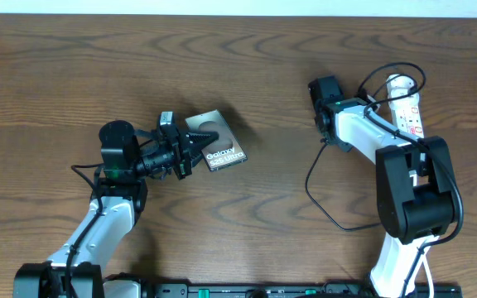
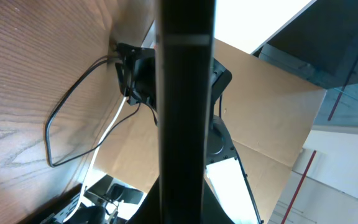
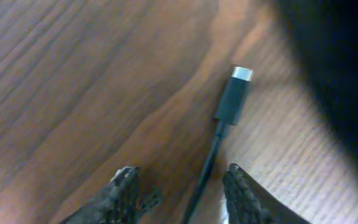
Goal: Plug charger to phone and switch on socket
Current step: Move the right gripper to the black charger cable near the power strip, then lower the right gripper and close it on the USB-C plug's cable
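- The charger (image 3: 205, 168) lies on the table (image 1: 255, 66), its cable running up between the fingers of the right gripper (image 3: 180, 175). The jaws stand apart on either side of the cable and are not clamped on it.
- The connector tip (image 3: 235, 99) rests on the wood just ahead of the fingertips.
- The phone (image 1: 222, 149) is held well above the table's middle, pinched midway along one long side in the closed left gripper (image 1: 193, 149).
- The cable is thin, black and round; the tip is a matte black block with a silvery metal end.
- The phone's face is glossy bronze-grey with white "Galaxy" lettering.
- The table is dark wood with grain.
- The socket (image 1: 406, 99) is a narrow white plastic strip, far right, partly behind the right arm.
- The right arm folds forward, wrist pointing down; the left arm reaches in well above the table from the near left.
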Robot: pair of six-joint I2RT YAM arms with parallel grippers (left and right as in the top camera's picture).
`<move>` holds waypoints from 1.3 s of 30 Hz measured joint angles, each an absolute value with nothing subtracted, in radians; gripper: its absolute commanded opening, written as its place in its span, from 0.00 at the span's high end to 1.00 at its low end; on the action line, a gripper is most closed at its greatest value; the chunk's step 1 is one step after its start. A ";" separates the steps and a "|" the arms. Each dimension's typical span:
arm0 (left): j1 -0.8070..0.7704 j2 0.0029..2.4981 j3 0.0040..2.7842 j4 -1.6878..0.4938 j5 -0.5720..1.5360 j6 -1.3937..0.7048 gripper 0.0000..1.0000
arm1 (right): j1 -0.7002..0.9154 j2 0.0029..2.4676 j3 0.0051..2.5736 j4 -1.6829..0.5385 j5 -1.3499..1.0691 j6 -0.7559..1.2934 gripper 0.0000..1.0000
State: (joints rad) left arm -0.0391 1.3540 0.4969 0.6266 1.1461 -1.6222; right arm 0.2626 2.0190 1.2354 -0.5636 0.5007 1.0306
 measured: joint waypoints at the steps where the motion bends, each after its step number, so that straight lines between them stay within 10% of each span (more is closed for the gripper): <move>1: -0.039 1.354 0.497 0.626 1.146 -1.622 0.93 | 0.266 2.019 1.235 -0.555 0.496 1.003 0.62; 12: -0.039 1.354 0.497 0.626 1.146 -1.622 0.92 | 0.403 2.019 1.241 -0.497 0.419 0.792 0.69; 30: -0.039 1.354 0.497 0.626 1.146 -1.622 0.92 | 0.442 2.003 1.321 -0.666 0.226 0.694 0.38; 39: -0.039 1.354 0.497 0.626 1.146 -1.622 0.93 | 0.377 1.897 1.353 -0.696 0.207 0.835 0.48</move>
State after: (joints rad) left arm -0.0391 1.3540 0.4969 0.6262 1.1461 -1.6222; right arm 0.3775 1.8973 1.3533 -0.6960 0.2070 0.8349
